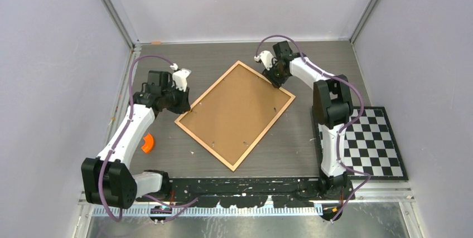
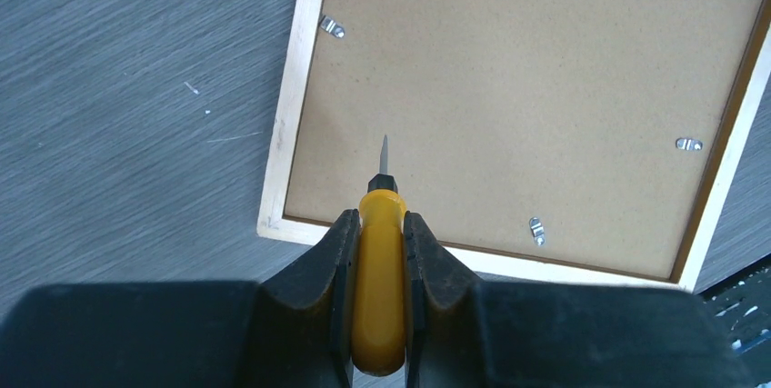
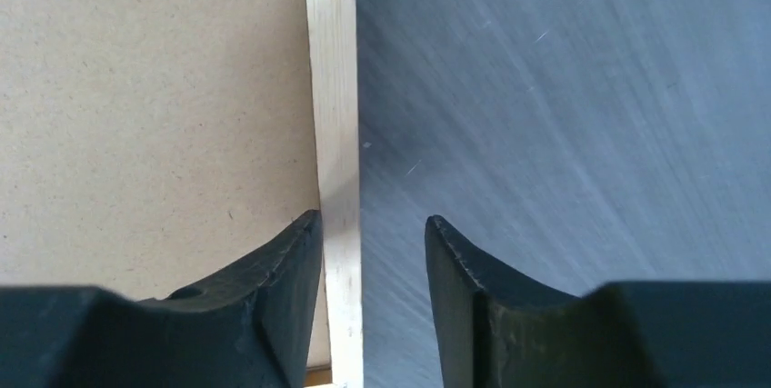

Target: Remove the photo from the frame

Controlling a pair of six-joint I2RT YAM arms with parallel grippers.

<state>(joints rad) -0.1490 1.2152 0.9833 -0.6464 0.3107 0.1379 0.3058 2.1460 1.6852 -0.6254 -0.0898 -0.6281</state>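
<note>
The frame point(image 1: 234, 112) lies face down in the middle of the table, its plain brown board back up and its pale wooden border point(image 3: 332, 88) around it. The photo is hidden under that board. My left gripper point(image 2: 378, 215) is shut on a yellow-handled screwdriver point(image 2: 380, 288), whose metal tip point(image 2: 385, 147) points over the board near the frame's left corner. My right gripper point(image 3: 373, 218) is open at the frame's far right edge. One finger is over the board and the other over the table, with the border between them. Small metal tabs point(image 2: 536, 229) hold the board.
A black-and-white checkered mat point(image 1: 368, 143) lies at the right side of the table beside the right arm. A small orange object point(image 1: 146, 143) sits on the table by the left arm. Grey walls close in the left, back and right.
</note>
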